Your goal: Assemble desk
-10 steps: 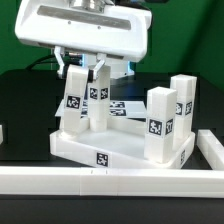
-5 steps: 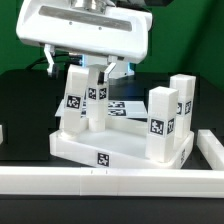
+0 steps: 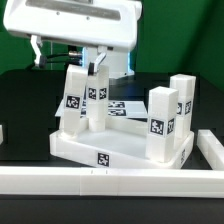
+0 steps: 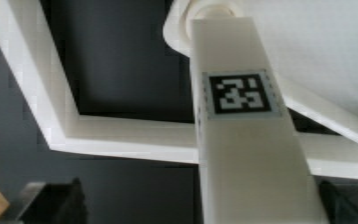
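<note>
From the exterior view I see the large white plastic desk slab [image 3: 110, 150] lying underside up on the black worktop [image 3: 20, 100], so its corner sockets can take the square white tagged legs [image 3: 74, 100], which stand upright in it. My gripper [image 3: 97, 62] hangs just above the near-left legs, jaws apart, holding nothing. A long white rail [image 3: 110, 181] borders the front. In the wrist view, one tagged leg [image 4: 243, 130] rises between the open jaws over the slab's rim [image 4: 123, 140].
</note>
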